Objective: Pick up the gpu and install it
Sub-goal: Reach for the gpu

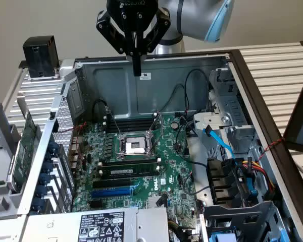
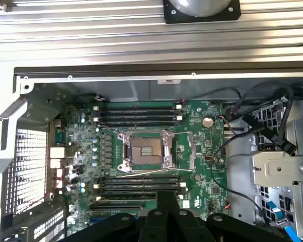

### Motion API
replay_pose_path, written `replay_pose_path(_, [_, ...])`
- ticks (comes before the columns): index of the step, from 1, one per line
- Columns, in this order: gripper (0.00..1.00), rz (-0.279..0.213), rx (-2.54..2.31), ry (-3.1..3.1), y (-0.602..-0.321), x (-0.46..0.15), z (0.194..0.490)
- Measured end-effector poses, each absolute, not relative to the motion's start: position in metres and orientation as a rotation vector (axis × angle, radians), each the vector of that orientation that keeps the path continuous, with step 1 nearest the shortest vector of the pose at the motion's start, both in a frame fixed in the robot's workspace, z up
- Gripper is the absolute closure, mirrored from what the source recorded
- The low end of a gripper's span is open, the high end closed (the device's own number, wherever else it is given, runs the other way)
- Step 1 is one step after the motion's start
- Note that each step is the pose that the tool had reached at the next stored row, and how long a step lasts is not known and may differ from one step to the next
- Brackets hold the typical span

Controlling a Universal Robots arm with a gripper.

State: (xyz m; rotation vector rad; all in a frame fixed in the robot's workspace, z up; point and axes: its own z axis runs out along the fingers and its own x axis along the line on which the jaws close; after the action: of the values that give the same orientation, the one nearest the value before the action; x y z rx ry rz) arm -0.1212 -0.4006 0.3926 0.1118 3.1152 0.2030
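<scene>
**Exterior view.** The pincer (image 1: 137, 70) is clenched, its two black fingers pressed together into one narrow tip, and it grasps nothing and touches nothing. It points straight down, hanging in the air in front of the far wall of the open computer case (image 1: 156, 85). The silver and pale blue arm (image 1: 202, 17) reaches in behind it from the exterior view's right. Below the tip and nearer the camera lies the green motherboard (image 1: 171, 161) with its bare CPU socket (image 1: 134, 146). The gpu (image 1: 26, 146) is well apart from the pincer, lower and toward the exterior view's left. It stands on edge outside the case wall with its green board side showing. A black boxy block (image 1: 40, 55) sits on the slatted table (image 1: 272, 65), level with the pincer on the exterior view's left.

**Wrist view.** The pincer (image 2: 166, 196) shows as dark closed fingers, empty, held high over the motherboard (image 2: 202, 151). The tip lies over the long slots just beside the CPU socket (image 2: 147, 151). Beyond the socket run the memory slots (image 2: 136, 113), then the case wall
</scene>
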Motion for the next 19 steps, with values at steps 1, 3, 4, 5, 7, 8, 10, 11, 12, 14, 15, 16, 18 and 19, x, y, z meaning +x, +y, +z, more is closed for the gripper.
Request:
replay_pose_path(1, [0.89,0.203,0.112,3.115,-0.401,-0.121,0.393])
replay_pose_path(3, [0.89,0.204,0.112,3.115,-0.401,-0.121,0.393])
replay_pose_path(4, [0.89,0.205,0.112,3.115,-0.401,-0.121,0.393])
replay_pose_path(5, [0.89,0.205,0.112,3.115,-0.401,-0.121,0.393])
replay_pose_path(7, [0.89,0.206,0.112,3.115,-0.401,-0.121,0.393])
replay_pose_path(8, [0.89,0.206,0.112,3.115,-0.401,-0.121,0.393])
replay_pose_path(10, [0.89,0.206,0.111,3.114,-0.401,-0.121,0.393])
replay_pose_path(11, [0.89,0.206,0.111,3.113,-0.401,-0.122,0.393])
replay_pose_path(12, [0.89,0.206,0.111,3.112,-0.401,-0.123,0.393])
replay_pose_path(14, [0.89,0.206,0.111,3.108,-0.401,-0.130,0.393])
replay_pose_path(15, [0.89,0.206,0.110,3.105,-0.401,-0.134,0.393])
replay_pose_path(16, [0.89,0.206,0.110,3.103,-0.401,-0.138,0.393])
replay_pose_path(18, [0.89,0.206,0.110,3.098,-0.401,-0.147,0.393])
replay_pose_path(19, [0.89,0.206,0.109,3.096,-0.401,-0.152,0.393])
